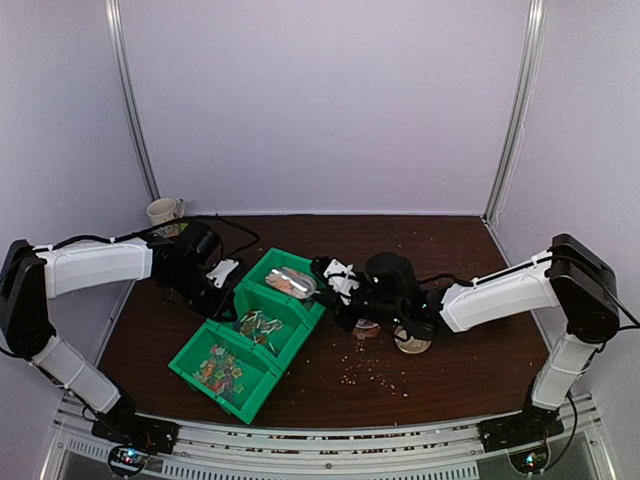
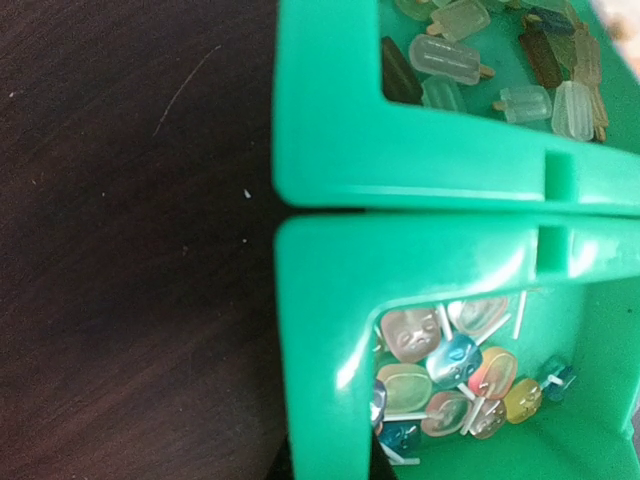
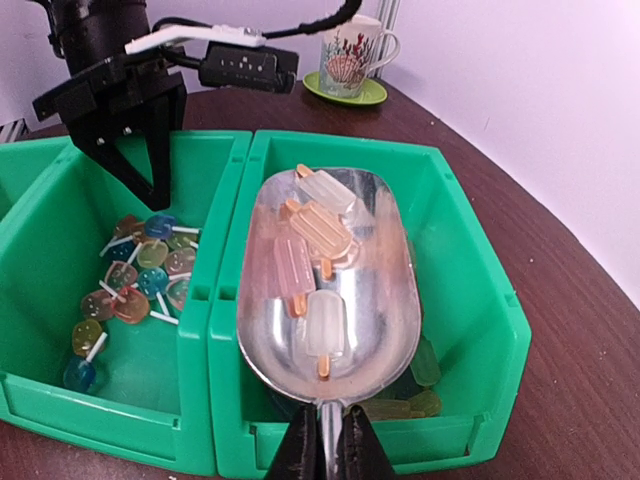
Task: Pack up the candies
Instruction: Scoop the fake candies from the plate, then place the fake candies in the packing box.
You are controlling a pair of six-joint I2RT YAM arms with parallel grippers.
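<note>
R gripper point(image 3: 320, 452) holds scoop point(image 3: 388, 292) w/ candies point(image 3: 318, 228) over bin point(image 3: 462, 272).

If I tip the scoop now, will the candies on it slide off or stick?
Probably they slide freely: the scoop is smooth, shiny metal and the candies lie loose on it. They look small and light, so some may bounce; the green bin underneath should catch most. Their sticks might snag together.
</note>
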